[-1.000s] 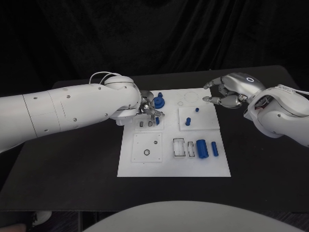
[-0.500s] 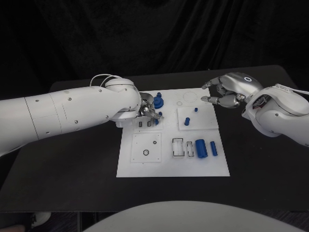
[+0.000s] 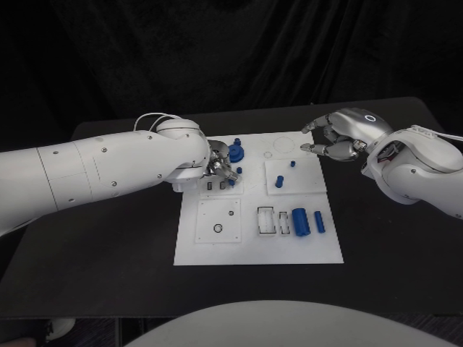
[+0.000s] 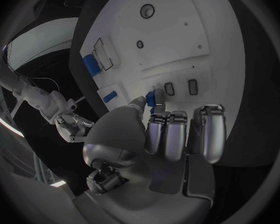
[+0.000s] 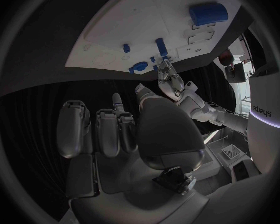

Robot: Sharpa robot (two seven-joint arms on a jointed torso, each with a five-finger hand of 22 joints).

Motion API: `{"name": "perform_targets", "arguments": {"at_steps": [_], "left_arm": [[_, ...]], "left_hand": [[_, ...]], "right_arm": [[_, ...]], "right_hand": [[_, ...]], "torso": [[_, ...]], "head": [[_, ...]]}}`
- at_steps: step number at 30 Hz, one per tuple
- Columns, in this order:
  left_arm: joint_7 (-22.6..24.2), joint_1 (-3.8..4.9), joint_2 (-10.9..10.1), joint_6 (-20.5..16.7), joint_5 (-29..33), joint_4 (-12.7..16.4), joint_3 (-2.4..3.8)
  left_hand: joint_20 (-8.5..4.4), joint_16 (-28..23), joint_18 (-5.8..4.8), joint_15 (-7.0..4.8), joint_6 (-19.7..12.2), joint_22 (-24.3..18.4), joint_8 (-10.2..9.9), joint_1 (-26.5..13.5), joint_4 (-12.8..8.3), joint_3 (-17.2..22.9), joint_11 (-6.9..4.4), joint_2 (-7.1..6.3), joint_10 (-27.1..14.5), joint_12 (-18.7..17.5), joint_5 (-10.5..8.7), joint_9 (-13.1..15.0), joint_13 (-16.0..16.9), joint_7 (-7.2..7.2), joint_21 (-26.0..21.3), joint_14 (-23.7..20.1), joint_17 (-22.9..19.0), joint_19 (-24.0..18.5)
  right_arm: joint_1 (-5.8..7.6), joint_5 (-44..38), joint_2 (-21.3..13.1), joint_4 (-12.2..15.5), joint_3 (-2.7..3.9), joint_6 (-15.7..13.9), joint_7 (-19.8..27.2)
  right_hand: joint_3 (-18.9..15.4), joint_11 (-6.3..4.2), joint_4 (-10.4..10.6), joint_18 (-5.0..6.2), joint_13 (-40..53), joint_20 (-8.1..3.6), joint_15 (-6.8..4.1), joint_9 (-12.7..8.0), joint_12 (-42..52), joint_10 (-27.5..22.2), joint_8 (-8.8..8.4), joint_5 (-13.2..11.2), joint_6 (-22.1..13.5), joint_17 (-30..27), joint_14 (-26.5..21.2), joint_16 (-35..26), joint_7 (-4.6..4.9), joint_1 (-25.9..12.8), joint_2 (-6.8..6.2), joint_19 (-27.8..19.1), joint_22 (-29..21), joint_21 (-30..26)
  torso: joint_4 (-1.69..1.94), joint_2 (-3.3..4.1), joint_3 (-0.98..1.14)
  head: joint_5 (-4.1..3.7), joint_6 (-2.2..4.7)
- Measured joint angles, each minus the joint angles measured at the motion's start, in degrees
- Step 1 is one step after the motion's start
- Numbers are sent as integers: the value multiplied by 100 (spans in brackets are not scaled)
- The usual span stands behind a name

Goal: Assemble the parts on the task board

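Note:
The white task board (image 3: 257, 238) lies in the middle of the black table. My left hand (image 3: 219, 170) hovers over the board's far left panel and pinches a small blue part (image 4: 157, 98) between thumb and a finger, just beside two small slots (image 4: 169, 88). My right hand (image 3: 336, 141) hangs by the board's far right corner with its fingers (image 5: 96, 129) curled in and nothing in them. A round blue part (image 3: 236, 152) stands next to the left hand.
Two blue pegs (image 3: 280, 181) stand in the far right panel. Two blue cylinders (image 3: 302, 222) lie by the black-framed slots (image 3: 266, 219) at the near right. The near left panel (image 3: 220, 220) carries small holes. Black table surrounds the board.
The camera has shifted slightly. Both hands stay where they were, the left still holding the small blue part.

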Motion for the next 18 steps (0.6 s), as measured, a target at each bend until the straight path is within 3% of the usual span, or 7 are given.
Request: {"name": "perform_targets", "arguments": {"at_steps": [11,18], "left_arm": [[57,0,26,20,0,-43,4],[104,-6,18,25,-1,-51,1]], "left_hand": [[-30,0,0,-19,72,0,-216,108,-160,553,-31,-114,-12,-1,302,152,-1,-27,-33,20,0,-13],[-30,0,0,-19,170,0,-336,51,-303,1139,-32,-345,-14,-1,532,318,-1,-25,-45,20,0,-14]], "right_arm": [[0,1,3,-4,0,12,-19],[0,1,7,-10,0,18,-28]], "right_hand": [[33,19,-63,1,0,21,34,-58,0,19,0,278,43,0,-3,0,0,45,45,21,0,-30],[54,18,-115,1,-1,21,34,-81,0,19,0,370,64,0,-3,-18,22,102,67,21,-1,-55]], "torso": [[3,-2,-2],[3,-2,-3]], "head": [[-21,-1],[-42,-1]]}}
